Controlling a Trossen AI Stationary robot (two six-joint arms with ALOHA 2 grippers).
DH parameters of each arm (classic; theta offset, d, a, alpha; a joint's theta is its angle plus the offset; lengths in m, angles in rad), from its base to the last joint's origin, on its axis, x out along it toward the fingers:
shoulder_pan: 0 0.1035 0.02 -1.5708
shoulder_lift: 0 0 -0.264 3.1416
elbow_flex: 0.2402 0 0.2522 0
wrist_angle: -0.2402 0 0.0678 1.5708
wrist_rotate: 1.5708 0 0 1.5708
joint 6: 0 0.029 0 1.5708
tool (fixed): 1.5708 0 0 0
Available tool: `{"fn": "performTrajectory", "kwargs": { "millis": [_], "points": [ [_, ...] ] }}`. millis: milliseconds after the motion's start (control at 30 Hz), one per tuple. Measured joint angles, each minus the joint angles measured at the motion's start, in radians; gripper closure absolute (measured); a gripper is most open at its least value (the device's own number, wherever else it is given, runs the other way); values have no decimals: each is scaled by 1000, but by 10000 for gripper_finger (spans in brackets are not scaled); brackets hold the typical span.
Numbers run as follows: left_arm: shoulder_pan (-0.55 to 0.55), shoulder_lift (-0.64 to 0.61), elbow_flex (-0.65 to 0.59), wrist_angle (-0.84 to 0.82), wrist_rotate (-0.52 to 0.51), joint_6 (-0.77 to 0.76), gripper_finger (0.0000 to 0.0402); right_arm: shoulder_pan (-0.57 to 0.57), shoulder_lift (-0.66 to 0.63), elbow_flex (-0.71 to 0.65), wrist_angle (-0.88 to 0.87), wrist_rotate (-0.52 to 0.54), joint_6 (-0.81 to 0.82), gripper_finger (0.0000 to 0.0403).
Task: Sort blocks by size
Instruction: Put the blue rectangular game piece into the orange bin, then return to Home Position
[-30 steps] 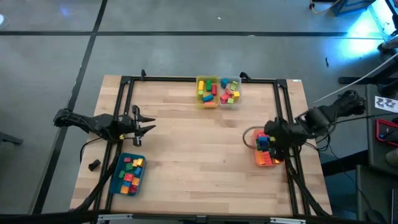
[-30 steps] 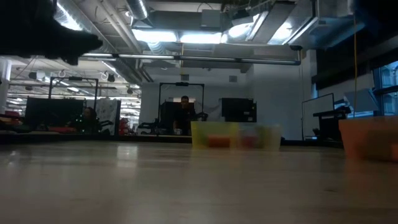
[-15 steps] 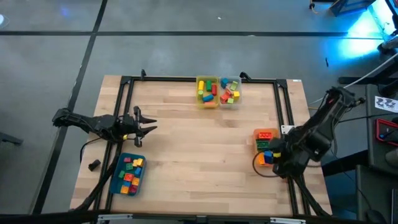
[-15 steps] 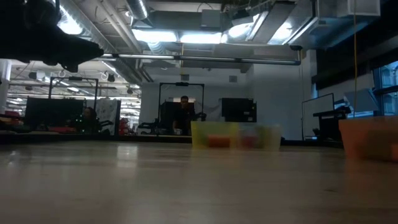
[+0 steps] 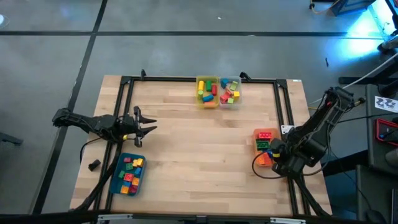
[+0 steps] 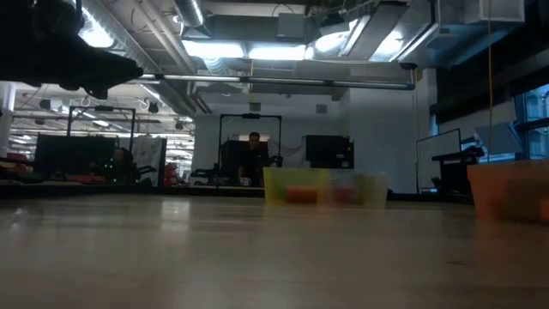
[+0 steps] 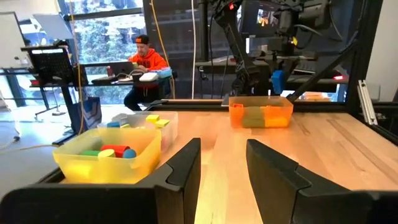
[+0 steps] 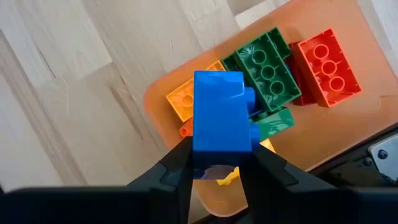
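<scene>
My right gripper [image 5: 271,157] is shut on a blue brick [image 8: 219,118] above the orange bin [image 5: 255,144] at the table's right side. In the bin lie green [image 8: 267,65], red [image 8: 325,65], orange and yellow bricks. My left gripper [image 5: 148,127] waits open and empty at the table's left, beyond the teal bin [image 5: 115,178] of small bricks; its fingers [image 7: 184,167] show apart in the left wrist view. That view also shows my right arm with the blue brick [image 7: 278,79] over the orange bin [image 7: 261,116]. My right gripper pinches the blue brick between its two fingers [image 8: 178,163], on two opposite sides at the brick's upper end [image 8: 214,155]. The fingers point down from above. The brick hangs below them, studs facing sideways, lifted clear above the bricks in the orange bin.
A yellow bin [image 5: 207,92] and a clear bin [image 5: 229,91], both with bricks, stand side by side at the table's far edge. A black frame [image 5: 124,93] runs round the tabletop. A cable loop [image 5: 256,169] lies by the orange bin. A person sits beyond the table [image 7: 144,59].
My right gripper has gone toward the table's near edge with the blue brick still in its fingers, and the far part of the orange bin with its red brick has come into sight. Over the last half second it has kept nearly still.
</scene>
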Motion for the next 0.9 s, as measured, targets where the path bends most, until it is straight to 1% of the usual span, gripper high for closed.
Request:
{"fn": "performTrajectory", "kwargs": {
  "millis": [500,600,700,767,800,833,900],
  "points": [
    [0,0,0,0,0,5,288,0,0,0,-5,0,-11,226],
    [0,0,0,0,0,7,288,0,0,10,-14,-6,-58,222],
    [0,0,0,-1,0,6,288,0,-2,69,-41,1,-116,222],
    [0,0,0,-1,0,7,288,0,-2,132,-82,53,-177,221],
    [0,0,0,-1,0,7,288,0,-2,169,-104,101,-222,221],
    [0,0,0,0,0,7,288,0,-2,206,-123,161,-271,221],
    [0,0,0,-1,0,6,288,0,-7,275,-144,317,-381,221]
  ]
}}
